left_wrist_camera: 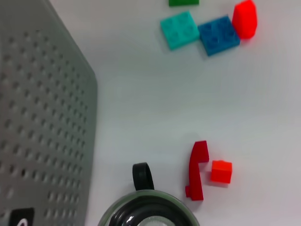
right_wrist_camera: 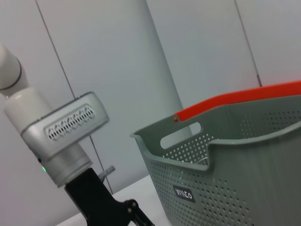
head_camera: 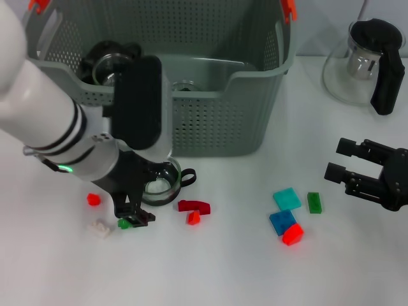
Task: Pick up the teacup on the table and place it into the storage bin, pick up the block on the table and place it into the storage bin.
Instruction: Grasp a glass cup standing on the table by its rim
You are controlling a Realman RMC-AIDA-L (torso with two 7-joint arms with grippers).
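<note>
Jaws of the left gripper [head_camera: 136,215] straddle the rim of the glass teacup [head_camera: 159,183] at lower left of the head view, though whether they have closed on it cannot be told; the right gripper [head_camera: 345,164] waits at right with jaws spread. The cup stands on the table [head_camera: 242,274] just before the storage bin [head_camera: 217,121], its pickup apparently under way. Next comes a firm pinch, then a lift clear of the bin's wall.
</note>
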